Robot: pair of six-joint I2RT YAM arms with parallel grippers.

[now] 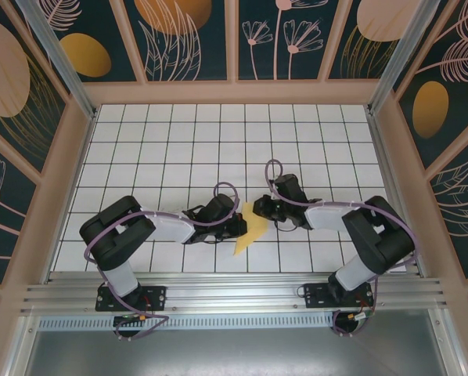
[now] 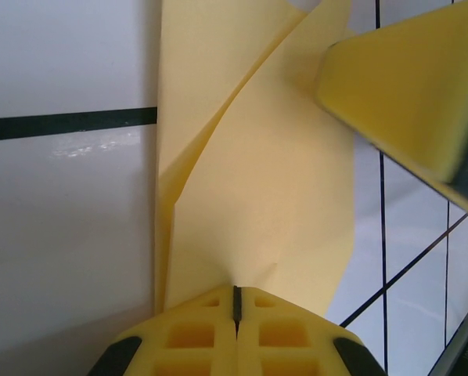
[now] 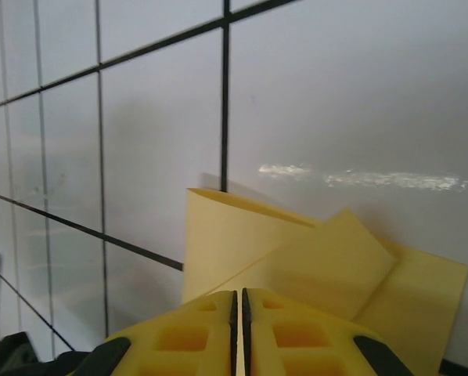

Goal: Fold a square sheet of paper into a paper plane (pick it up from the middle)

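Dark teal wall panels [image 1: 187,39] with floral prints boxed in a white tiled table [image 1: 179,141] with a black grid. An aluminium rail [image 1: 234,294] ran along the near edge and carried both arm bases. Left arm [image 1: 132,227] and right arm [image 1: 375,227] both bent inward and met near the table's middle. Left gripper [image 1: 238,225] sat low at the left edge of the yellow sheet of paper [image 1: 253,231]. In its wrist view the left gripper [image 2: 235,301] had its jaws pressed together, pinching the sheet [image 2: 257,196] at the tips. Right gripper [image 1: 264,208] sat just beside the sheet's upper right edge. In its own view the right gripper [image 3: 238,301] also had its jaws together, with the paper [image 3: 328,258] running into the tips. One right finger [image 2: 406,86] showed blurred over the sheet's far corner in the left wrist view. The sheet was already creased, with overlapping diagonal flaps and a pointed end toward the rail, between the two grippers.
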